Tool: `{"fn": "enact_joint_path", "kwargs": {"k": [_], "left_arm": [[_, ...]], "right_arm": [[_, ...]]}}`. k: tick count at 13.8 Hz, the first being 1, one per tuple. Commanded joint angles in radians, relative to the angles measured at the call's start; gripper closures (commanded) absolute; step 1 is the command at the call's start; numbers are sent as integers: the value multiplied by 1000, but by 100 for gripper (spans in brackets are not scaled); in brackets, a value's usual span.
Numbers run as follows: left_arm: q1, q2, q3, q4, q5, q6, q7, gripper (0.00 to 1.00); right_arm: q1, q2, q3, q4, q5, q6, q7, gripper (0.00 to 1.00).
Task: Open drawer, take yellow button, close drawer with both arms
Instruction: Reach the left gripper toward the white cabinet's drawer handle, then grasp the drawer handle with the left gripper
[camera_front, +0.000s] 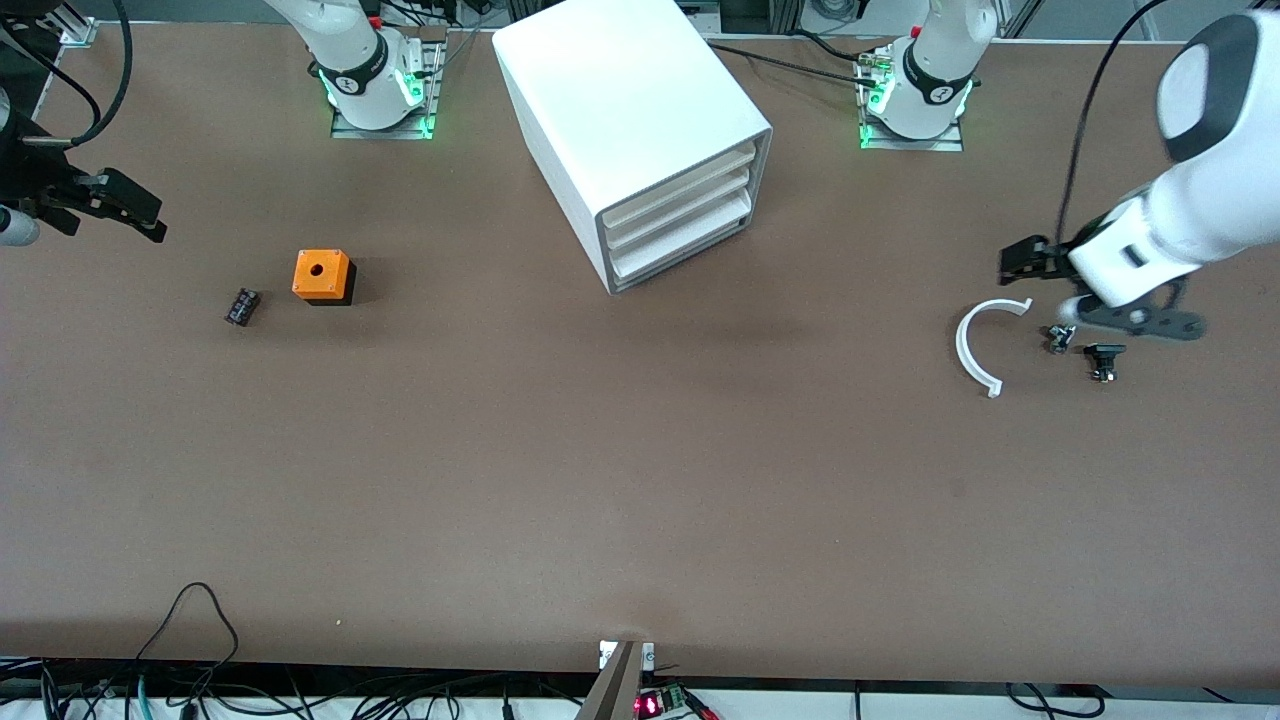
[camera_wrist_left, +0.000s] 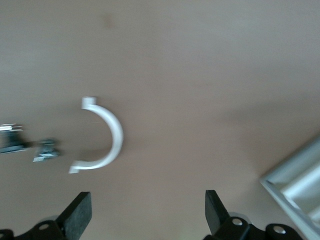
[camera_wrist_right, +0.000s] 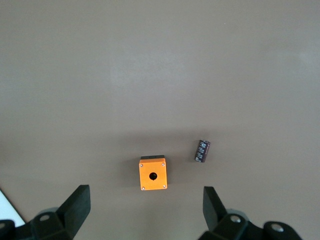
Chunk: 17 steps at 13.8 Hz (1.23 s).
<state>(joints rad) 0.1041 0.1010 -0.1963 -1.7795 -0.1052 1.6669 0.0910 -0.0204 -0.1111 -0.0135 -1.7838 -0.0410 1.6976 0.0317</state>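
Observation:
The white three-drawer cabinet (camera_front: 630, 110) stands at the table's middle, near the arms' bases. All three drawers (camera_front: 680, 215) are pushed in flush. Its corner shows in the left wrist view (camera_wrist_left: 300, 185). The button is not in view. My left gripper (camera_front: 1015, 263) hangs over the table toward the left arm's end, apart from the cabinet; in its wrist view (camera_wrist_left: 148, 200) it is open and empty. My right gripper (camera_front: 130, 210) hangs over the right arm's end of the table; in its wrist view (camera_wrist_right: 146, 200) it is open and empty.
An orange cube with a round hole (camera_front: 322, 275) (camera_wrist_right: 152, 174) and a small black ribbed part (camera_front: 242, 306) (camera_wrist_right: 202, 151) lie below the right gripper. A white C-shaped piece (camera_front: 962, 345) (camera_wrist_left: 118, 137) and two small dark parts (camera_front: 1060, 338) (camera_front: 1103, 360) lie below the left gripper.

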Motion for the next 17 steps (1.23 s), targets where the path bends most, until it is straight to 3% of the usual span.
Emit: {"fn": "enact_joint_path", "kwargs": {"k": [1, 3, 6, 9, 17], "left_arm": [[-1, 66, -17, -53, -239, -26, 18, 0], [-3, 91, -17, -145, -394, -24, 21, 0], [-7, 126, -110, -222, -499, -26, 59, 0], [-9, 151, -196, -305, -718, -15, 65, 0], [-32, 169, -403, -405, -876, 208, 64, 1]], "right_arm": [[-1, 4, -5, 14, 21, -13, -13, 0], [-1, -2, -6, 11, 17, -30, -13, 0], [-1, -12, -6, -5, 9, -33, -15, 0], [-1, -16, -8, -6, 4, -48, -35, 0], [-1, -4, -8, 4, 7, -53, -30, 0]]}}
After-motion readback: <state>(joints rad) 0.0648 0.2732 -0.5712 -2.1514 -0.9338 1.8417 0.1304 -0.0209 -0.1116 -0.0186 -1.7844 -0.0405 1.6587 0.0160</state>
